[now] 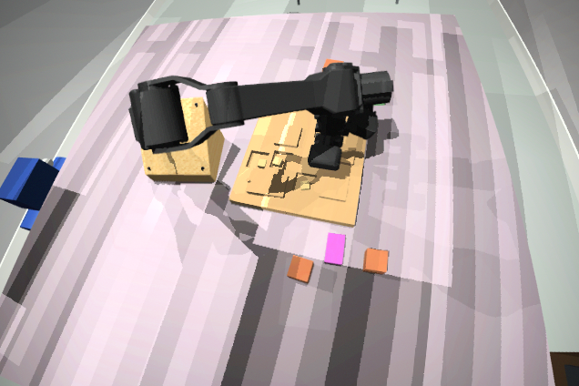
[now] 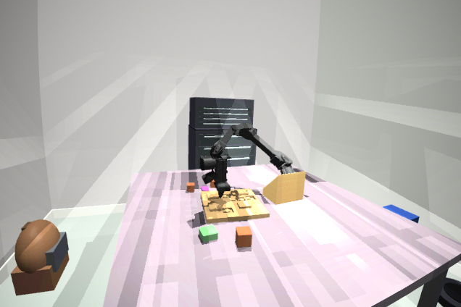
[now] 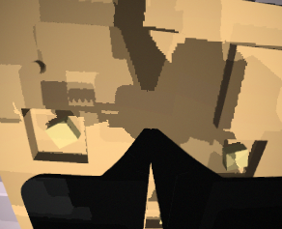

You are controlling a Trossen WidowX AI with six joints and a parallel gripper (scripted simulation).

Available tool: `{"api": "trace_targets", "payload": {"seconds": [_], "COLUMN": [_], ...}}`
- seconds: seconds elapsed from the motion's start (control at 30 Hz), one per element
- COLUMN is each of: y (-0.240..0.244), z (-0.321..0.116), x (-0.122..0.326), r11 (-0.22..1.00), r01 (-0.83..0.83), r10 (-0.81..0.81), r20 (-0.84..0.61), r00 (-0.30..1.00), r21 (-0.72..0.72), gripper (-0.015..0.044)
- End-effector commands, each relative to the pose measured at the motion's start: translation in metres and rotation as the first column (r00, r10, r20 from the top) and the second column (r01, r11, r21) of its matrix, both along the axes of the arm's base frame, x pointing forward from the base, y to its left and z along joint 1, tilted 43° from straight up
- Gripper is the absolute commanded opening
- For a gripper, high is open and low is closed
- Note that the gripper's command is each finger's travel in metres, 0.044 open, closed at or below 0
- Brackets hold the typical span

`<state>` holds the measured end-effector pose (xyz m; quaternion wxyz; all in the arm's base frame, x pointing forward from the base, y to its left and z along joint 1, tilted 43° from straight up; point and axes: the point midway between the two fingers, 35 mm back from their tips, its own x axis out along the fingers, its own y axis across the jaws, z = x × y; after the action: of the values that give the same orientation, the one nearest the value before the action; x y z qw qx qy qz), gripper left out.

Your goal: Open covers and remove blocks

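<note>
The wooden puzzle board (image 1: 304, 213) (image 2: 238, 218) (image 3: 10, 139) has several recesses and low outlined panels. My gripper (image 1: 324, 167) (image 2: 220, 196) (image 3: 150, 135) is shut and empty, low over the board's right middle part; whether it touches is unclear. A small pale yellow piece (image 1: 305, 186) and two more stand in recesses; I cannot tell if they are knobs or blocks. A magenta block (image 1: 335, 248) (image 2: 204, 188) and two orange blocks lie off the board's near side in the top view. A green block (image 2: 207, 233) and an orange block (image 2: 243, 236) lie beyond its far side. The arm and shadows hide part of the covers.
The arm's wooden base block (image 1: 152, 163) (image 2: 288, 190) stands left of the board in the top view. The forearm passes over the board's far part. The two near orange blocks are one block (image 1: 299, 269) and another block (image 1: 375, 260), either side of the magenta one.
</note>
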<state>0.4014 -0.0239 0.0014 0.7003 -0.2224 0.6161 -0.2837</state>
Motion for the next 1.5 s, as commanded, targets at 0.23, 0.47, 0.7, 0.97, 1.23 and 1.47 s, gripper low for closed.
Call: {"api": "trace_targets", "payload": {"seconds": [0.23, 0.47, 0.7, 0.97, 1.23, 1.47], "y": [0.008, 0.009, 0.007, 0.002, -0.004, -0.009], "z": [0.011, 0.015, 0.024, 0.03, 0.031, 0.028], "x": [0.0, -0.013, -0.048, -0.091, -0.136, -0.168], "r11": [1.0, 1.0, 1.0, 1.0, 1.0, 1.0], "r01": [0.007, -0.001, -0.005, -0.009, -0.013, -0.016], "r10": [-0.007, 0.001, 0.005, 0.009, 0.013, 0.015], "r20": [0.005, -0.002, -0.007, -0.014, -0.02, -0.025], "r00": [1.0, 1.0, 1.0, 1.0, 1.0, 1.0], "r21": [-0.001, -0.002, -0.002, -0.003, -0.004, -0.004], "gripper": [0.0, 0.0, 0.0, 0.0, 0.0, 0.0]}}
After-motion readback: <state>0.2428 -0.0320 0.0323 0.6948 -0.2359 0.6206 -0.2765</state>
